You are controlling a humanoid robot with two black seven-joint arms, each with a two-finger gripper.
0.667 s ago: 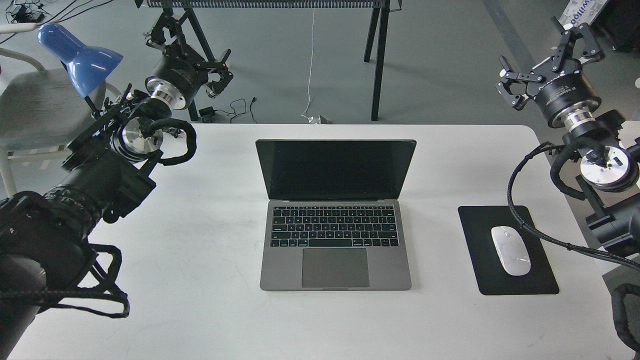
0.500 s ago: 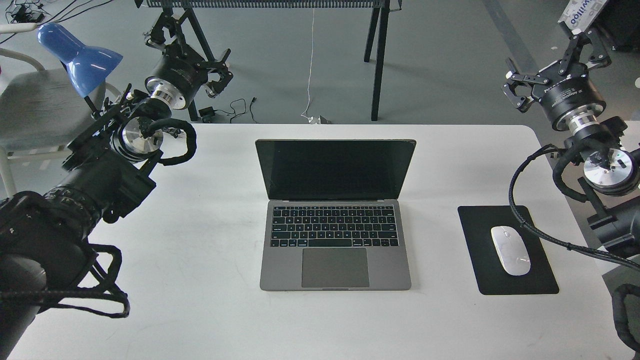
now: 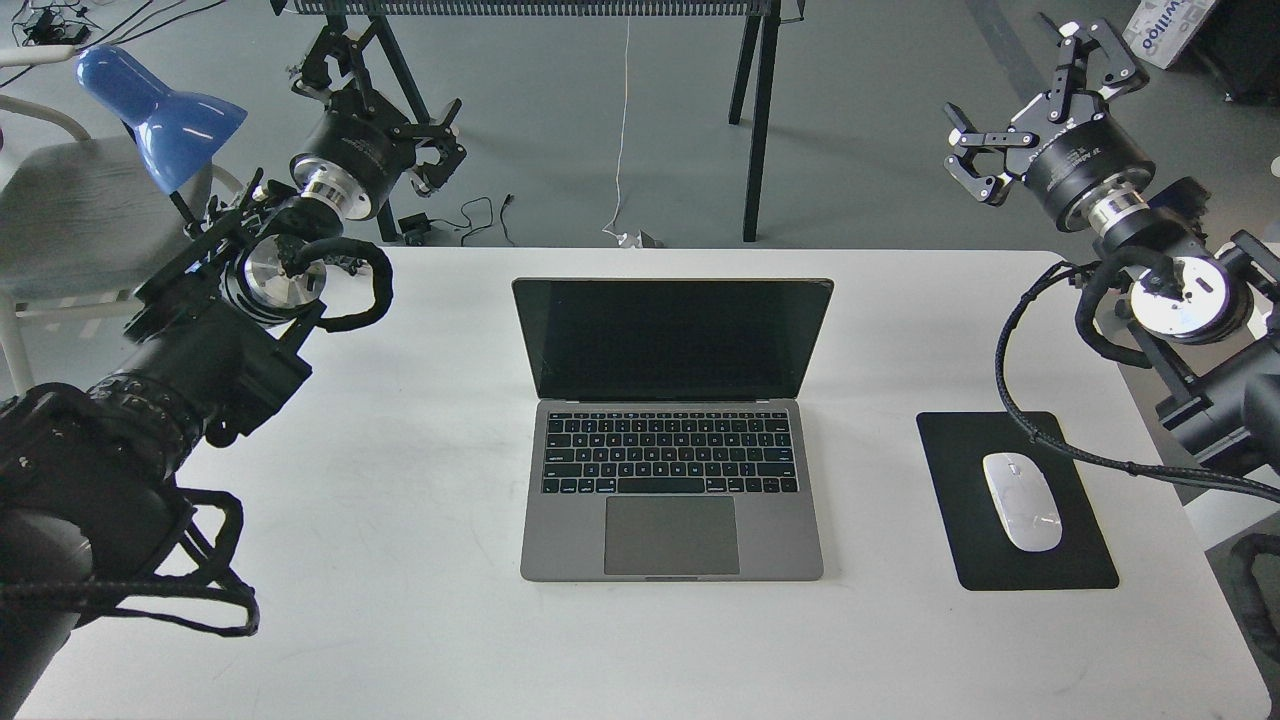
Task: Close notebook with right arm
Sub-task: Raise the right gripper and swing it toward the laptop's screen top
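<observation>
Grey floor (image 3: 880, 130), white table (image 3: 400, 600), blue lamp (image 3: 150, 105), grey chair (image 3: 70, 210).

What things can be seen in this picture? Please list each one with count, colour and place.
Notebook: one, space-grey, open, table centre.
Mouse pad: one, black, right of the notebook.
Mouse: one, white, on the mouse pad.
Table: one, white, fills the foreground.
Desk lamp: one, blue, upper left.
Chair: one, grey seat, far left.
Frame legs: black, behind the table.
Cable: one, white, on the floor.
Left gripper: black, open, upper left.
Right gripper: black, open, upper right, off the notebook.
</observation>
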